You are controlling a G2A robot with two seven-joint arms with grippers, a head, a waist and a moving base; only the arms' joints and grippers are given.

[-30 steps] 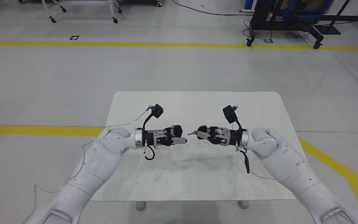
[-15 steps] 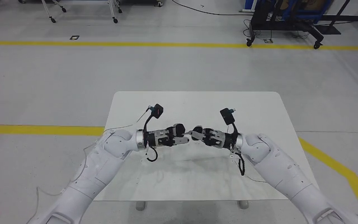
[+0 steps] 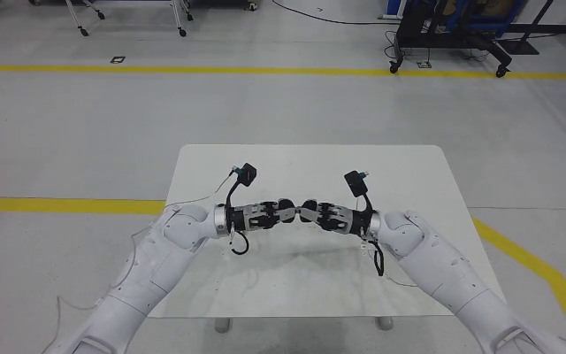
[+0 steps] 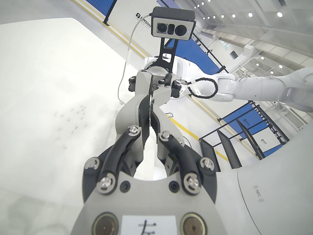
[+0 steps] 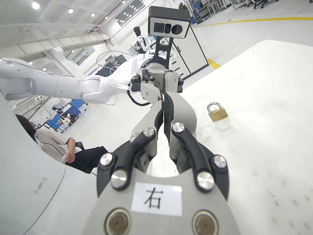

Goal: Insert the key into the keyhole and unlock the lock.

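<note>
My two grippers meet tip to tip above the middle of the white table (image 3: pixel 398 177). The left gripper (image 3: pixel 294 211) is shut, and the left wrist view shows a thin silver key (image 4: pixel 149 106) edge-on between its black pads (image 4: pixel 144 113). The right gripper (image 3: pixel 307 210) faces it from the other side with its fingers pressed together (image 5: pixel 164 110) on the same key. A brass padlock (image 5: pixel 217 112) with a silver shackle lies flat on the table, off to the side of the grippers and apart from them. The keyhole is hidden.
The table's far edge (image 3: pixel 309 147) and near edge (image 3: pixel 309 315) bound the work area. Faint dark specks mark the tabletop (image 4: pixel 73 116). Bare tabletop surrounds the padlock. Carts and racks (image 3: pixel 451 35) stand far off on the floor.
Both arms have moved inward toward each other; the gap between the grippers has closed and their tips now meet. The right arm's key tip, visible before, now sits between the left fingers.
</note>
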